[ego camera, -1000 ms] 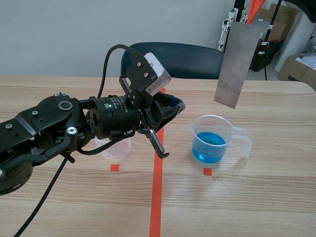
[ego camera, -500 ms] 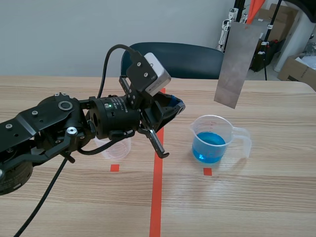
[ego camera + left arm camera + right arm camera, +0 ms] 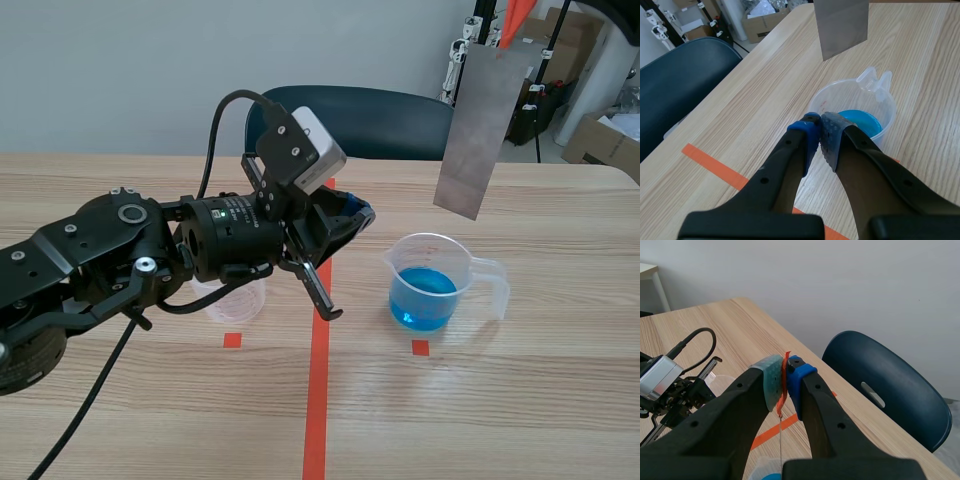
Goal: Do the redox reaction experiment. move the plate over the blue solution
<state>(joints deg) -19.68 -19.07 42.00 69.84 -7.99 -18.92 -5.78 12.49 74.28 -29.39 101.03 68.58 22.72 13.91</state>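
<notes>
A grey metal plate (image 3: 482, 130) hangs upright from an orange strip (image 3: 514, 22), above and a little behind a clear beaker (image 3: 432, 283) of blue solution (image 3: 428, 290). In the right wrist view my right gripper (image 3: 785, 365) is shut on that orange strip (image 3: 783, 390), and the plate (image 3: 780, 450) shows edge-on as a thin line below it. My left gripper (image 3: 350, 213) is shut on nothing, raised to the left of the beaker. Past its fingertips in the left wrist view stand the beaker (image 3: 875, 107) and, beyond it, the plate (image 3: 841, 25).
A small empty clear cup (image 3: 238, 300) stands under the left arm. A dark blue chair (image 3: 370, 120) is behind the table's far edge. Cardboard boxes (image 3: 600, 140) and stands fill the back right.
</notes>
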